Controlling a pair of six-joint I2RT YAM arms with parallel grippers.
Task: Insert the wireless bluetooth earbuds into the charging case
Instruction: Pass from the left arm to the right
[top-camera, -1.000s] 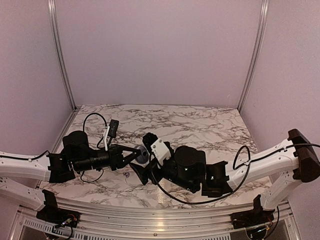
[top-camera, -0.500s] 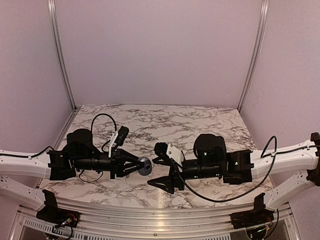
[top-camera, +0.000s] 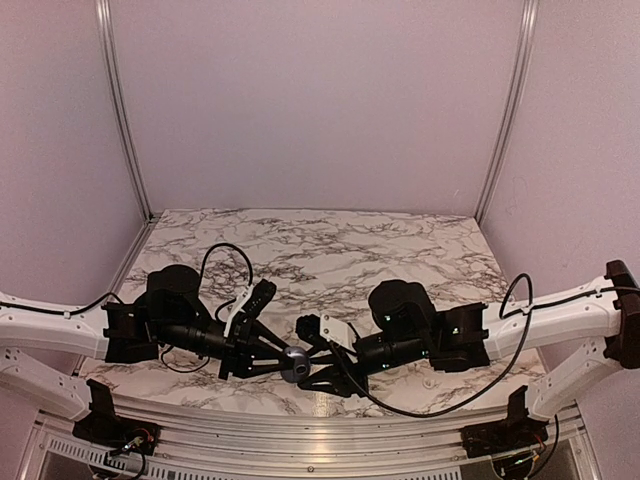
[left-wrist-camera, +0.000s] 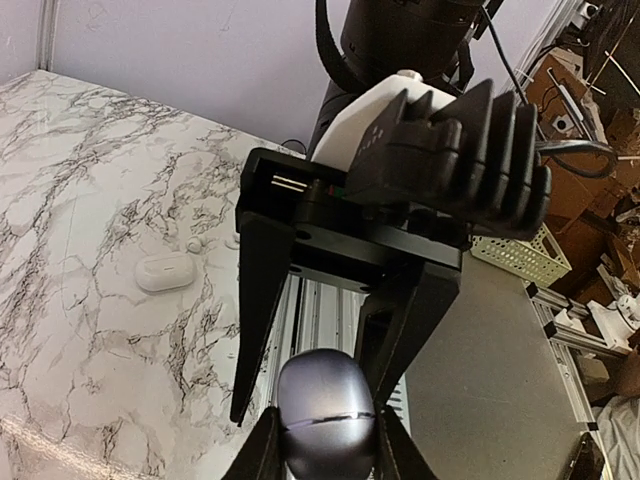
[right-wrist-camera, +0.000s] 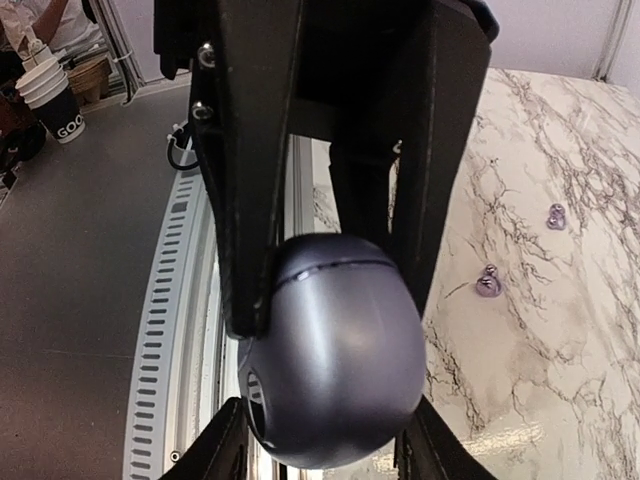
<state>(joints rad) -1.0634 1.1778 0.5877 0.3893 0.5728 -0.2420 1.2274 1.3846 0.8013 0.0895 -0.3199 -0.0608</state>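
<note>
The charging case (top-camera: 293, 364) is a closed, shiny grey-lavender pebble with a thin seam, held in the air above the table's front edge. My left gripper (left-wrist-camera: 328, 445) is shut on its sides. Facing it from the right, my right gripper (right-wrist-camera: 320, 450) straddles the same case (right-wrist-camera: 335, 350). In the left wrist view one of its fingers (left-wrist-camera: 400, 340) lies against the case (left-wrist-camera: 326, 400), while the other finger (left-wrist-camera: 255, 320) stands slightly off it. Two tiny dark earbuds (right-wrist-camera: 488, 283) (right-wrist-camera: 556, 215) lie loose on the marble.
A white oval case (left-wrist-camera: 165, 270) with small white buds (left-wrist-camera: 195, 243) beside it lies on the marble table (top-camera: 400, 240). The slotted metal rail (right-wrist-camera: 165, 330) of the table's front edge runs under the held case. Off the table are a paper cup (right-wrist-camera: 45, 90) and a basket (left-wrist-camera: 510, 260).
The left arm has carried the case forward and rightward to the front centre. The right arm has swung in from the right, and its wide jaws have narrowed around the case.
</note>
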